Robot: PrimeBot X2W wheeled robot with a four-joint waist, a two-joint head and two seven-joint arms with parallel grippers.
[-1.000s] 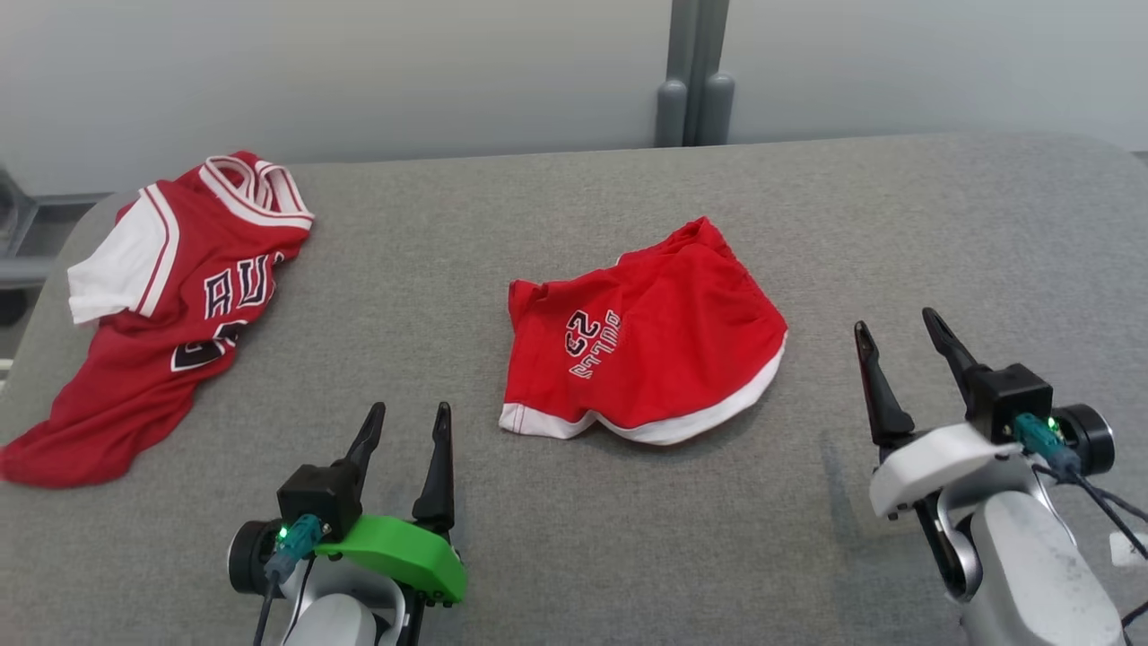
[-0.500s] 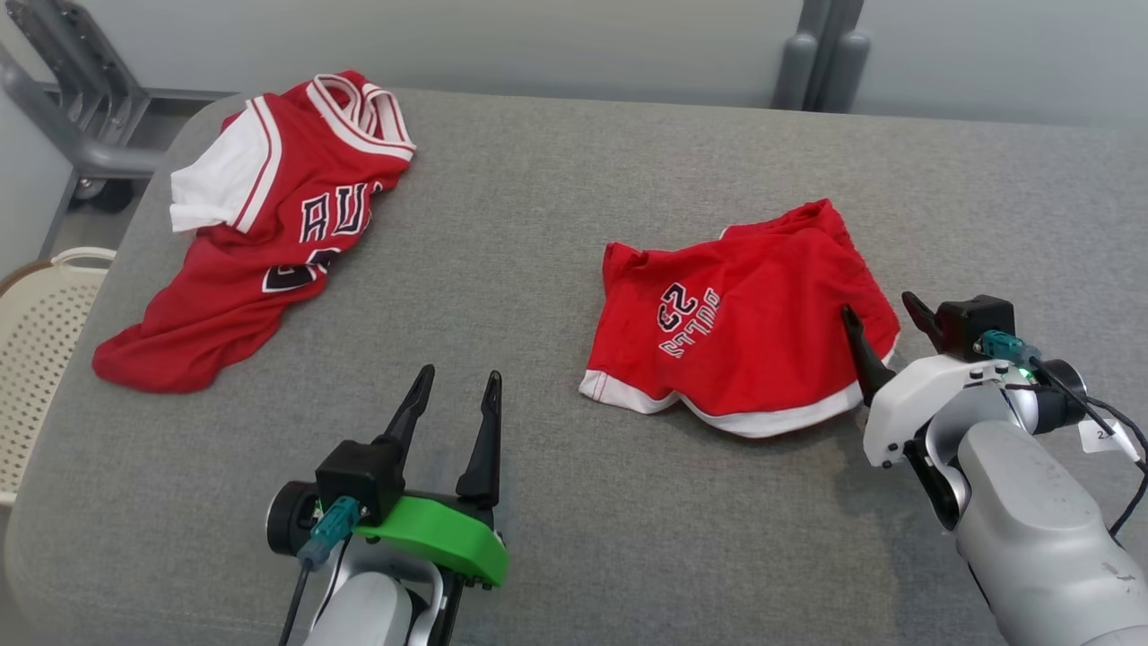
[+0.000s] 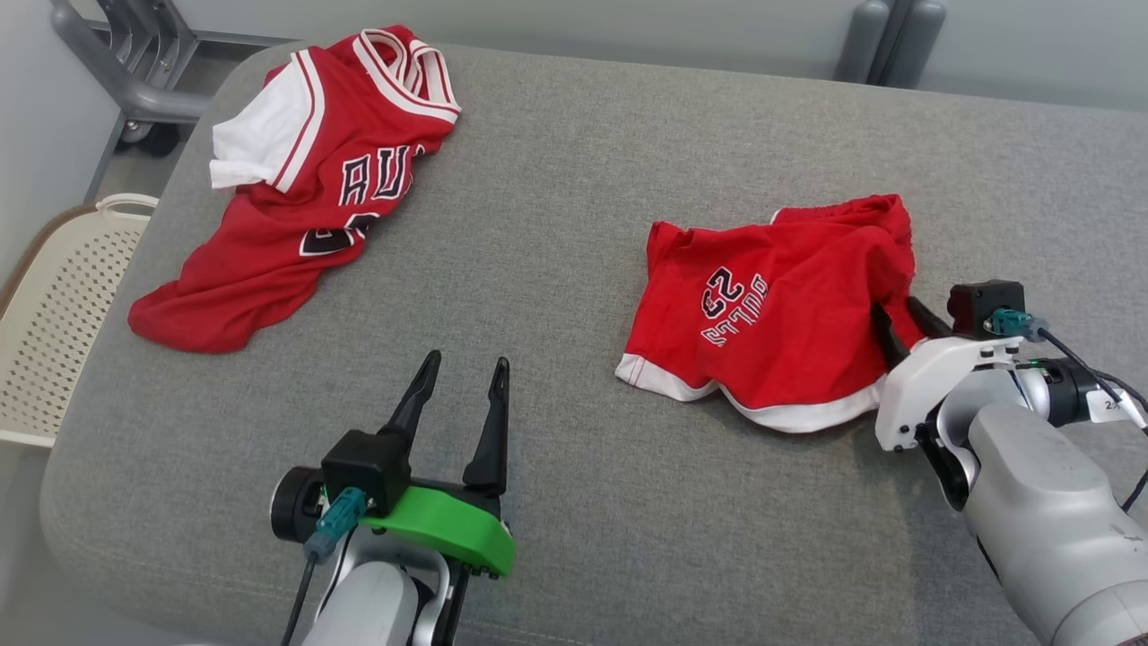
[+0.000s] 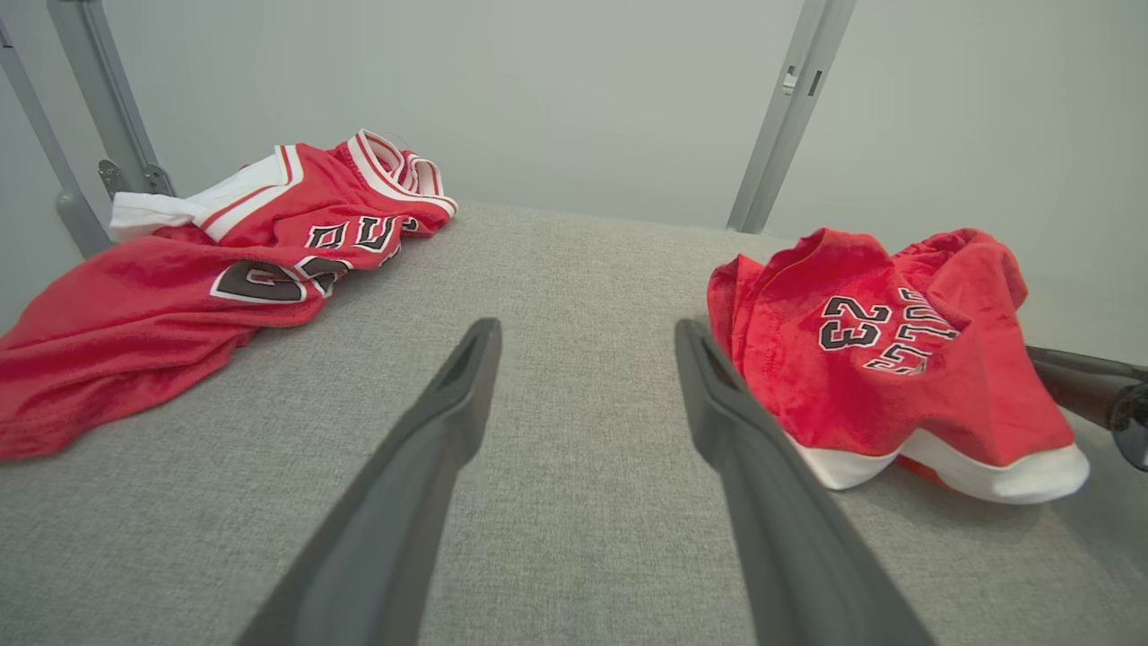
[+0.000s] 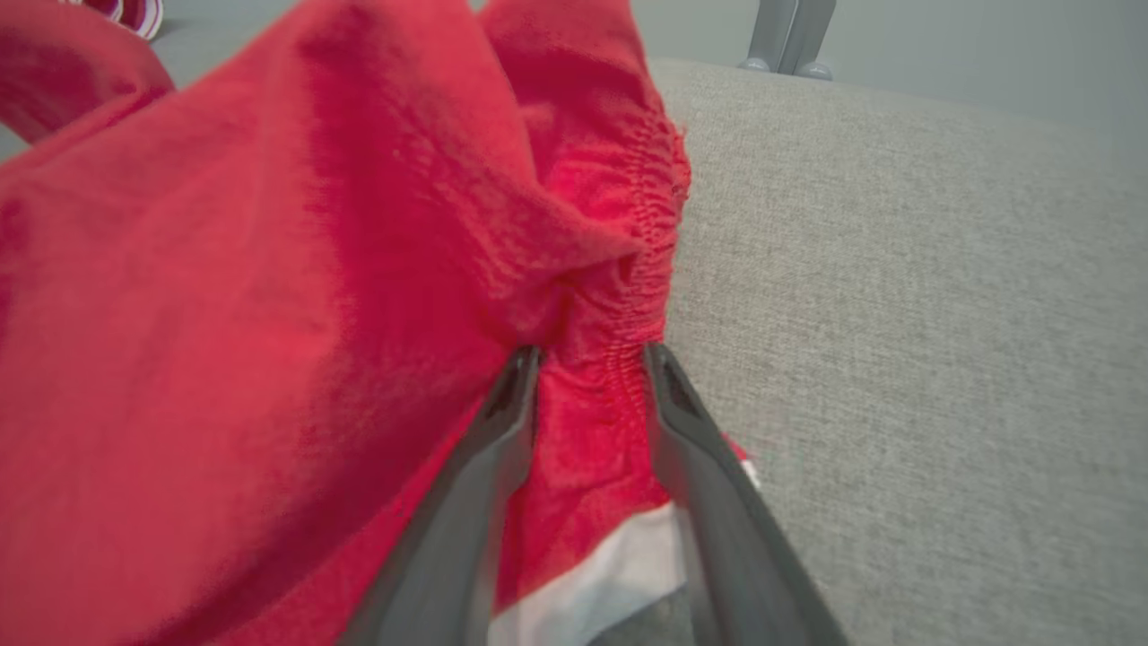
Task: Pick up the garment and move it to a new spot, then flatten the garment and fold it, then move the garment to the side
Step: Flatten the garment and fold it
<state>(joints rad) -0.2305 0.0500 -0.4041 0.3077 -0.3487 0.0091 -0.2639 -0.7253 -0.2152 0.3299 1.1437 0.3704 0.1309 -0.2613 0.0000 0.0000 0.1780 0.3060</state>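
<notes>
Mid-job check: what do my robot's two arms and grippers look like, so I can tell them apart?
Both have pale grey forearms, two long dark tapered fingers, a black block and a teal connector with a dark cable. The left gripper wears a green cover; the right gripper a white cover.

Red shorts [image 3: 771,314] here, white hem band, dark white-edged 23; red jersey [image 3: 305,197], white sleeve, red-and-white striped collar; heathered grey table cover [image 3: 556,224]; cream perforated basket [image 3: 63,305]; green mount on left gripper [image 3: 466,359], white on right gripper [image 3: 894,309]
</notes>
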